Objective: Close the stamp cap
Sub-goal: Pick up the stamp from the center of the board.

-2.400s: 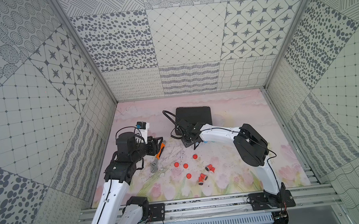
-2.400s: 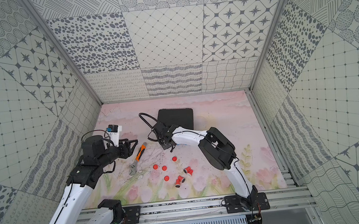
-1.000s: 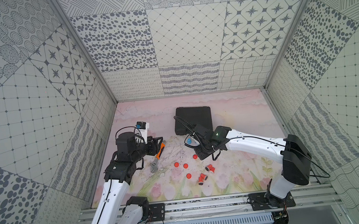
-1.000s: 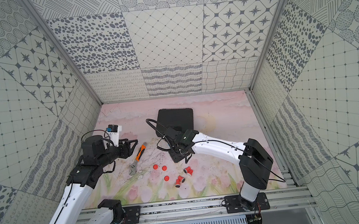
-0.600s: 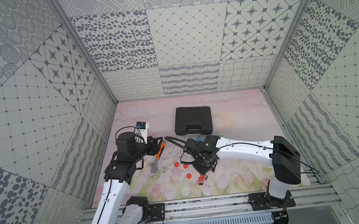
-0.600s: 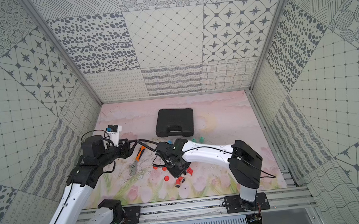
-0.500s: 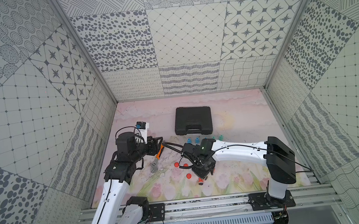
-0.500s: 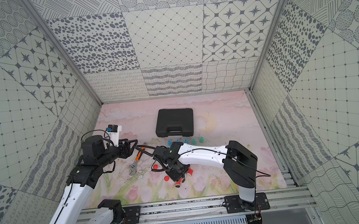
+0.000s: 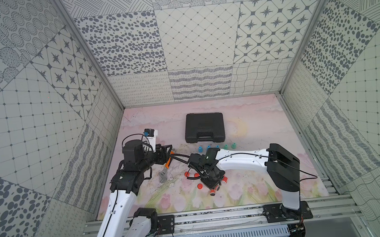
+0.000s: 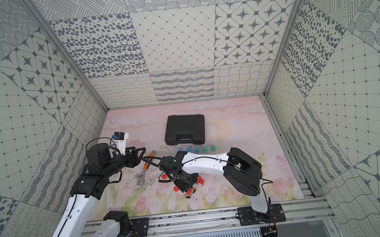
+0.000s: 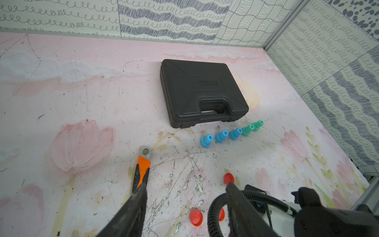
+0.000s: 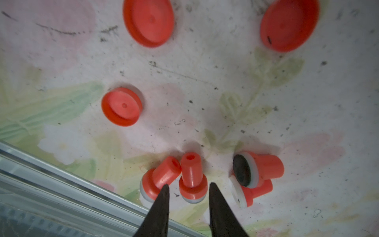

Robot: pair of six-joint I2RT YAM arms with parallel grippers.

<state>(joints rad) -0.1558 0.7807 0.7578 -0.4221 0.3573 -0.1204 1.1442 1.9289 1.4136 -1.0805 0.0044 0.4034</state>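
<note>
The right gripper (image 12: pixel 188 187) is straddling a red stamp (image 12: pixel 191 176) near the front edge of the mat (image 9: pixel 251 187).
From the left: the left gripper (image 11: pixel 186 190) is hanging by the wrench (image 11: pixel 142 164), jaws spread wide and empty. Four loose red caps (image 12: pixel 122 106) are lying flat, apart from the stamps. The stamp is lying on its side, its dark base face showing toward the front; a second stamp (image 12: pixel 160 178) is leaning against it. The right jaws are sitting narrowly parted either side of its base, mat showing in one gap. Two more stamps (image 12: pixel 258 168) are lying on their sides. Both top views are hiding those fingertips under the arm; only the right wrist view is showing them. It is missing the black case (image 11: pixel 203 92) and the blue and green stamps (image 11: pixel 231 133) farther back.
</note>
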